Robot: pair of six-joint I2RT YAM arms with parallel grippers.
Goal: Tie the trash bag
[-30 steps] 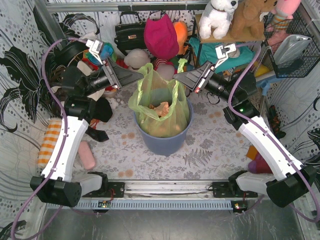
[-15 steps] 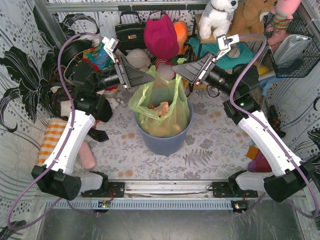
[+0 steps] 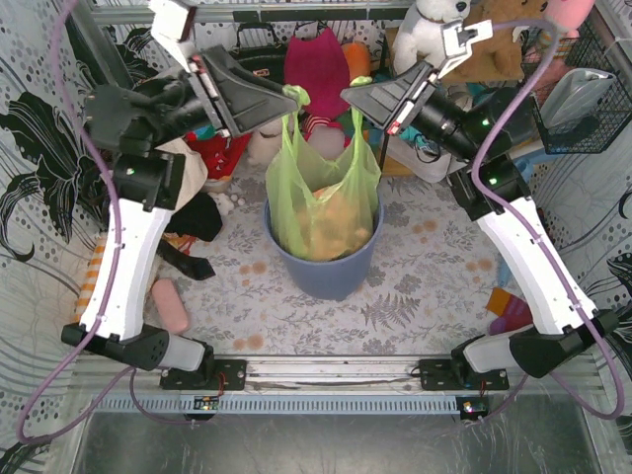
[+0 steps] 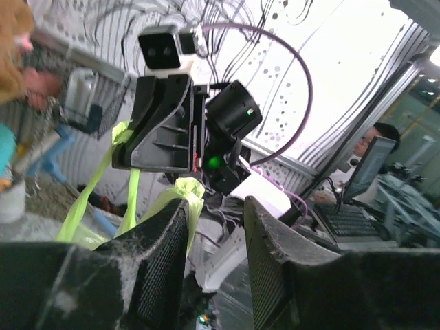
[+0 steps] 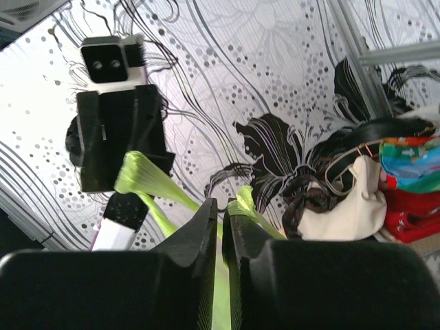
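Hanging by both raised handles, the trash bag point(image 3: 321, 212) sits in the bin point(image 3: 331, 281). No knot is present. The right gripper point(image 3: 349, 96) is clamped on one handle. The left gripper point(image 3: 286, 99) stands part-open, with the other handle apparently hooked over one finger. Crossing and knotting remain.

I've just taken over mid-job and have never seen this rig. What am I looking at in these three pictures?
Two robot arms, each ending in a two-finger gripper. The wide picture looks down from above and behind them; the other two come from a camera on each wrist, looking along its own fingers. On the table stands a blue bin holding a green bag, stretched upward by its two handles. The right gripper is pinched shut on one handle. The left gripper has the other handle at its tip, but its jaws stand apart, the handle resting against one finger. Toys are piled behind.
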